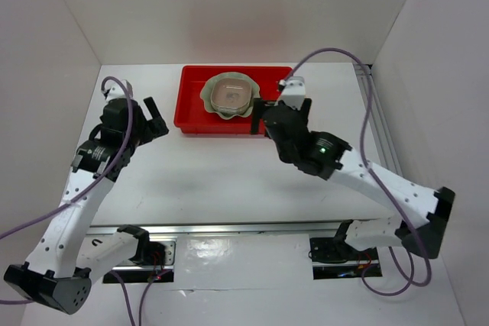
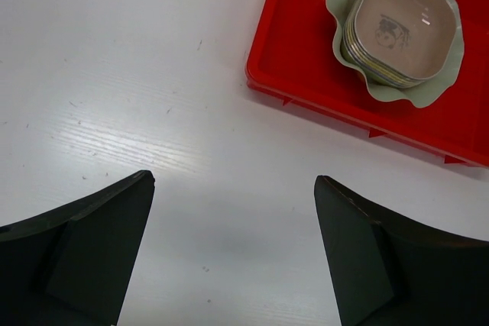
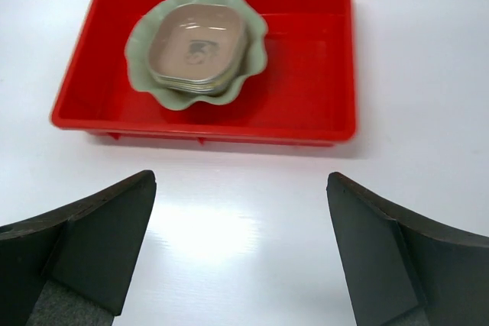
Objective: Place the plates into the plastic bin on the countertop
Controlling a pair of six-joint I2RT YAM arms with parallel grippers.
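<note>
All plates (image 3: 197,47) that I can see sit stacked inside the red plastic bin (image 3: 306,97), just ahead of the right tool (image 3: 241,181) and ahead-right of the left tool (image 2: 233,188). Both tools are spread apart and hold nothing. I see no plate on the white surface (image 3: 229,227), so the task looks finished.

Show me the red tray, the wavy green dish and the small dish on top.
red tray (image 3: 306,74), right wrist view, bare floor right of the dishes
wavy green dish (image 3: 138,50), right wrist view, its left rim
top small dish (image 3: 197,40), right wrist view, its middle
</note>
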